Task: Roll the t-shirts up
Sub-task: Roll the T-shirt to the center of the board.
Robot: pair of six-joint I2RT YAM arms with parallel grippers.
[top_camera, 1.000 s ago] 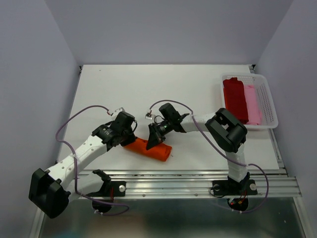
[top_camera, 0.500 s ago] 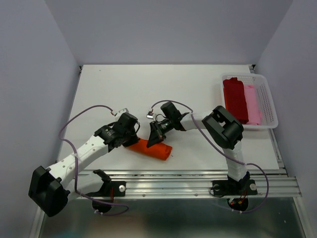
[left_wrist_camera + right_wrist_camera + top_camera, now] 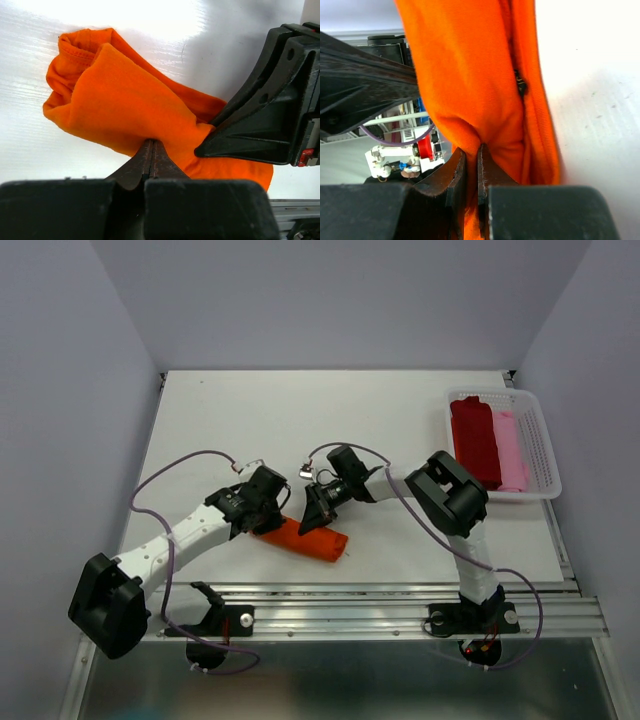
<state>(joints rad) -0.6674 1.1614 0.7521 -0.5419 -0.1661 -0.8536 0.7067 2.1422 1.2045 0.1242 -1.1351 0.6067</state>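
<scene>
The bright orange t-shirt point(image 3: 305, 539) lies rolled into a short tube near the table's front edge. My left gripper point(image 3: 268, 518) is at its left end, its jaws pressed together on a fold of the orange cloth point(image 3: 125, 100). My right gripper point(image 3: 308, 523) is at the roll's upper side, shut on a pinch of the same cloth point(image 3: 470, 75). The two grippers are close together, and the right one shows as a black wedge in the left wrist view point(image 3: 265, 115). A dark red shirt point(image 3: 476, 436) and a pale pink shirt point(image 3: 512, 448) lie rolled in the basket.
The white plastic lattice basket point(image 3: 538, 435) stands at the table's right edge. The metal rail point(image 3: 380, 600) with the arm bases runs along the front. Purple cables point(image 3: 160, 485) loop off both arms over the table.
The left arm has shifted a little to the right along the roll. The right gripper has barely moved. The orange roll has stayed in place.
</scene>
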